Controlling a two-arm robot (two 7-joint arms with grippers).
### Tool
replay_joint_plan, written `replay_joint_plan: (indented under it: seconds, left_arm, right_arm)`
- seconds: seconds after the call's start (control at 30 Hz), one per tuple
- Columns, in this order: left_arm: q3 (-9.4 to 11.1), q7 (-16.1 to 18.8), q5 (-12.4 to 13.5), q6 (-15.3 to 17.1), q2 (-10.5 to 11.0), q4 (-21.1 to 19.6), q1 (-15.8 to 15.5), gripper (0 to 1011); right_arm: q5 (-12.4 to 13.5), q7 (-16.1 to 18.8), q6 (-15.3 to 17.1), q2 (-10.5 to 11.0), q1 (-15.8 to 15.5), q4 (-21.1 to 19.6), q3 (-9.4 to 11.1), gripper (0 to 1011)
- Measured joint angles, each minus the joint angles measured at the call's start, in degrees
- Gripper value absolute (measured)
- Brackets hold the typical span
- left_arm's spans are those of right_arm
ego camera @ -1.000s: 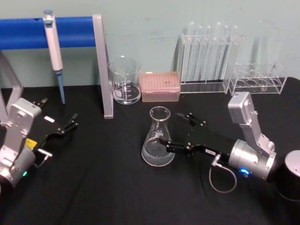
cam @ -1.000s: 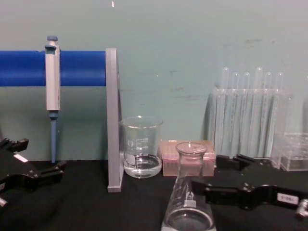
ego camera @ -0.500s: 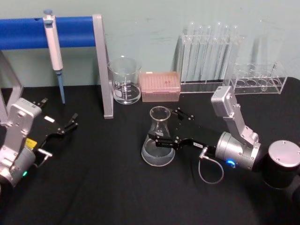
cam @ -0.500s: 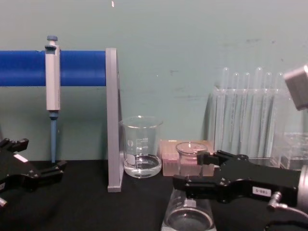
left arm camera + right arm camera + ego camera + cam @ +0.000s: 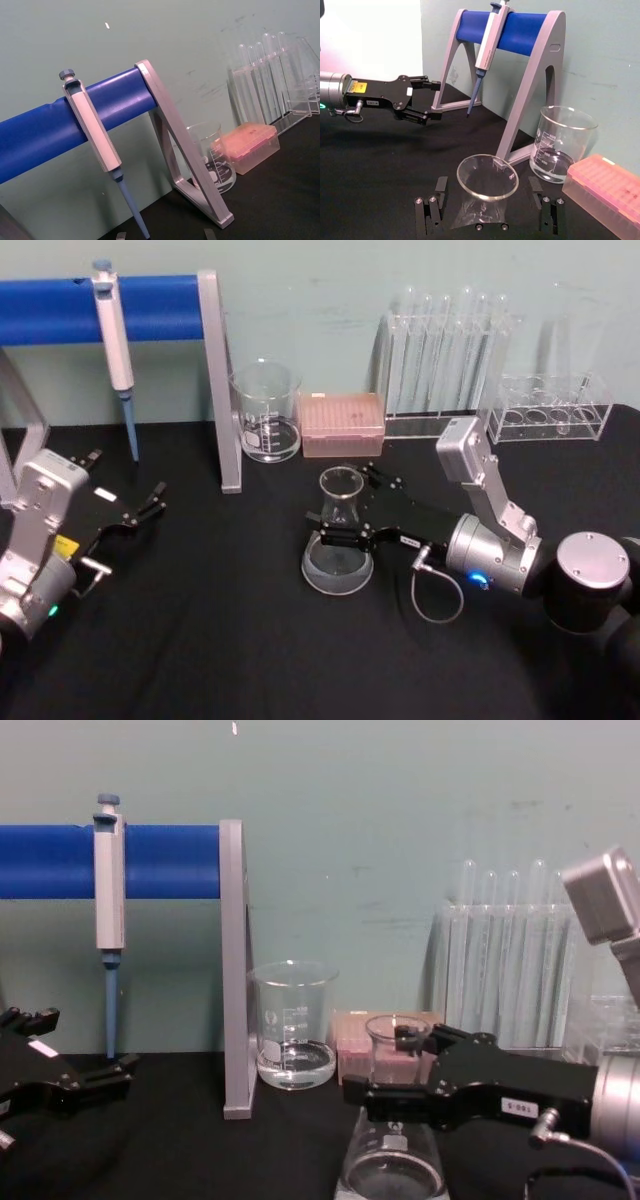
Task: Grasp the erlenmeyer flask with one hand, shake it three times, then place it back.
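The erlenmeyer flask (image 5: 338,558) stands upright on the black table, mid-centre, with a little clear liquid in its base; its rim (image 5: 487,176) shows from above in the right wrist view. My right gripper (image 5: 352,512) reaches in from the right and is open, one jaw on each side of the flask's neck, with gaps to the glass. In the chest view the flask (image 5: 392,1165) sits behind the near jaw of that gripper (image 5: 405,1070). My left gripper (image 5: 155,498) rests open at the table's left, far from the flask, and also appears as the left gripper (image 5: 436,100) in the right wrist view.
A glass beaker (image 5: 266,425) with some liquid and a pink tip box (image 5: 343,424) stand behind the flask. Test tubes in a clear rack (image 5: 445,360) and a low clear rack (image 5: 553,405) are at the back right. A pipette (image 5: 115,330) hangs on the blue-barred stand (image 5: 225,390).
My right gripper has slid left toward the flask, so its open jaws now straddle the neck. The flask and the left arm have not moved.
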Motion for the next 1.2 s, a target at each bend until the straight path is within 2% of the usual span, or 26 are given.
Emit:
replay_joint_plan:
  seconds: [0.33, 0.8, 1.0, 1.03, 1.2]
  left_arm:
    - [0.0, 0.0, 0.0, 0.0, 0.0, 0.0, 0.0, 1001]
    - [0.0, 0.0, 0.0, 0.0, 0.0, 0.0, 0.0, 1001]
    - [0.0, 0.0, 0.0, 0.0, 0.0, 0.0, 0.0, 1001]
    - [0.0, 0.0, 0.0, 0.0, 0.0, 0.0, 0.0, 1001]
    - [0.0, 0.0, 0.0, 0.0, 0.0, 0.0, 0.0, 1001]
  right_arm:
    - [-0.7, -0.4, -0.7, -0.7, 0.2, 0.4, 0.1, 1002]
    - [-0.6, -0.3, -0.7, -0.6, 0.2, 0.4, 0.2, 1003]
    - [-0.5, -0.3, -0.6, -0.6, 0.2, 0.4, 0.2, 882]
    - [-0.5, -0.3, -0.6, -0.6, 0.2, 0.4, 0.2, 826]
    - [-0.5, -0.3, -0.6, -0.6, 0.2, 0.3, 0.2, 705]
